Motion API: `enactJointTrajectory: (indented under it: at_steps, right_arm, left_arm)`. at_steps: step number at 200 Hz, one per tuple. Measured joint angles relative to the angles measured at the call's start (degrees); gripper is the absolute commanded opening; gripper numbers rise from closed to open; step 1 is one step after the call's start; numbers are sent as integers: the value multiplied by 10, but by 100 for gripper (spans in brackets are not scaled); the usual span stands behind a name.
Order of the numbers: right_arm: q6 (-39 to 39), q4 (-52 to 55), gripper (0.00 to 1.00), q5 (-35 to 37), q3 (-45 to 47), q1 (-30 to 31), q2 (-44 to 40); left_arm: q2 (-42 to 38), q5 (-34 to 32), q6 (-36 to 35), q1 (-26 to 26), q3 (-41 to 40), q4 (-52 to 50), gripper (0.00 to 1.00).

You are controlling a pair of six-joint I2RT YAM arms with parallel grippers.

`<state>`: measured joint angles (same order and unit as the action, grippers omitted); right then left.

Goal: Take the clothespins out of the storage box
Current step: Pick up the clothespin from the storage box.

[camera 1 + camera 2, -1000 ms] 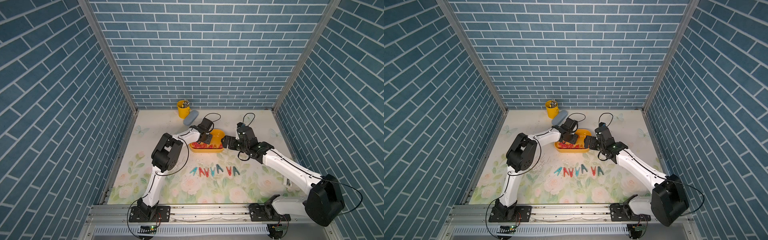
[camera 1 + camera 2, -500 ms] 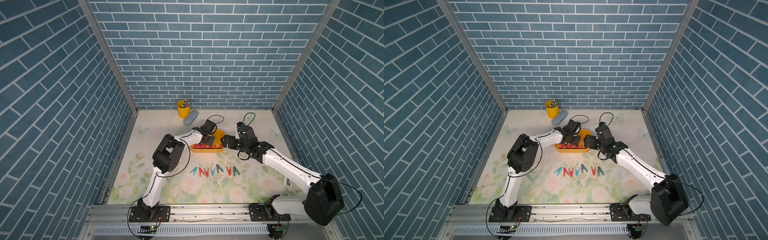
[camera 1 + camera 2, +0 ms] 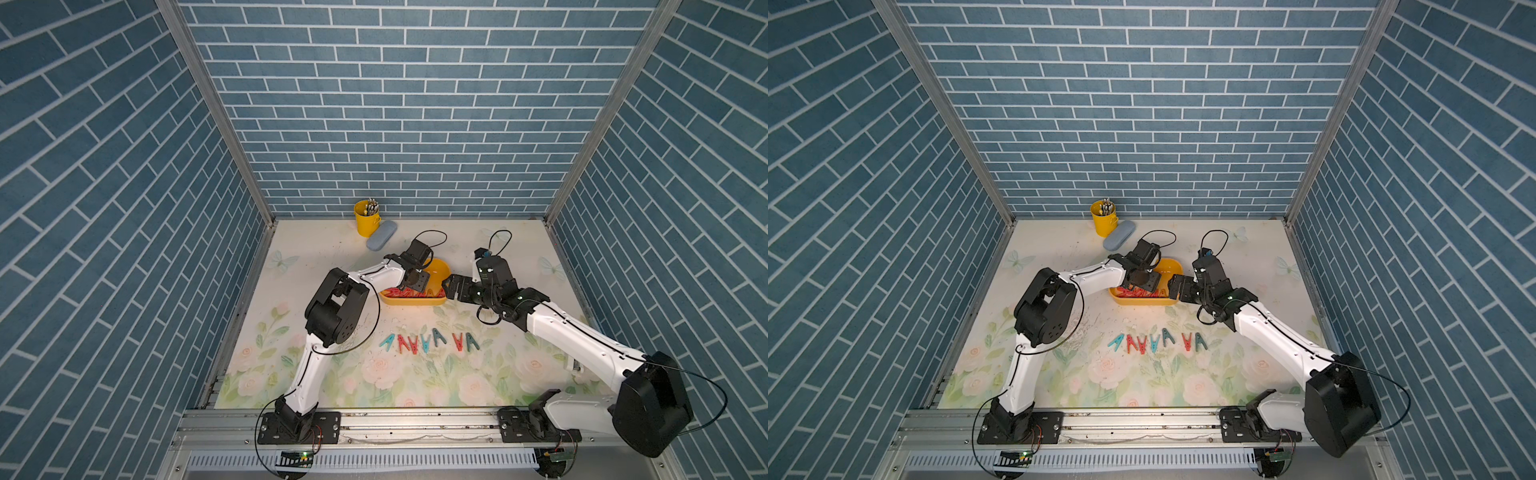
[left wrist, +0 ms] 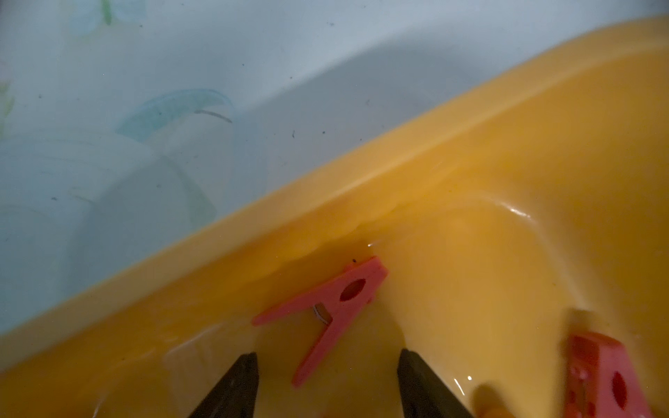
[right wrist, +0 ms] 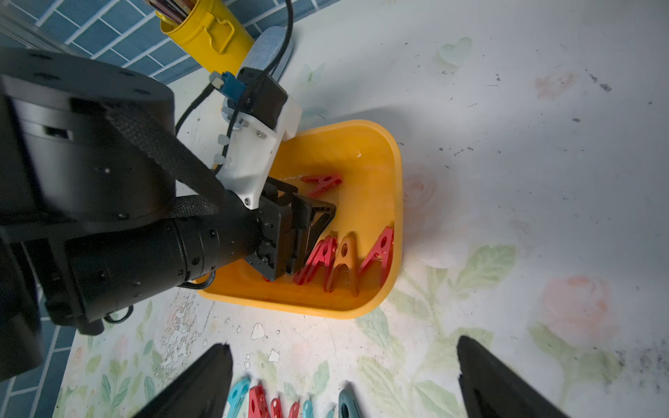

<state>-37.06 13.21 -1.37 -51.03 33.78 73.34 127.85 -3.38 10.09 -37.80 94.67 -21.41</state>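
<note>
The yellow storage box (image 3: pixel 415 302) (image 3: pixel 1142 302) sits mid-table, holding several red clothespins (image 3: pixel 409 293) (image 5: pixel 340 257). My left gripper (image 3: pixel 415 282) (image 4: pixel 327 358) is down inside the box, open. One red clothespin (image 4: pixel 336 307) lies flat just ahead of it, one leg reaching into the gap, untouched by either finger. A second red pin (image 4: pixel 601 380) lies to one side. My right gripper (image 3: pixel 451 286) (image 5: pixel 342 347) hovers open and empty beside the box's right end. A row of red and teal clothespins (image 3: pixel 430 341) (image 3: pixel 1156 341) lies on the table in front.
A yellow pen cup (image 3: pixel 366 218) and a grey-blue oval case (image 3: pixel 381 241) stand at the back behind the box. Brick walls close in on three sides. The left arm's wrist (image 5: pixel 253 144) leans over the box's far end.
My left gripper has stayed at about the same height in the box, and its jaws have widened slightly. The right arm has stayed still.
</note>
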Motion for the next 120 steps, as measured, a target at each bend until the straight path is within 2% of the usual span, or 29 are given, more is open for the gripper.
enactJointTrajectory:
  at_steps: [38, 52, 85, 120]
  right_arm:
    - [0, 0, 99, 0, 0, 0, -1]
    - [0, 0, 99, 0, 0, 0, -1]
    - [0, 0, 99, -1, 0, 0, -1]
    - [0, -5, 100, -6, 3, 0, -1]
  left_arm:
    - [1, 0, -4, -2, 2, -6, 14]
    - [1, -1, -4, -2, 3, -7, 13]
    - [1, -3, -3, -3, 3, -8, 3]
    - [-3, -3, 4, -4, 2, -12, 0]
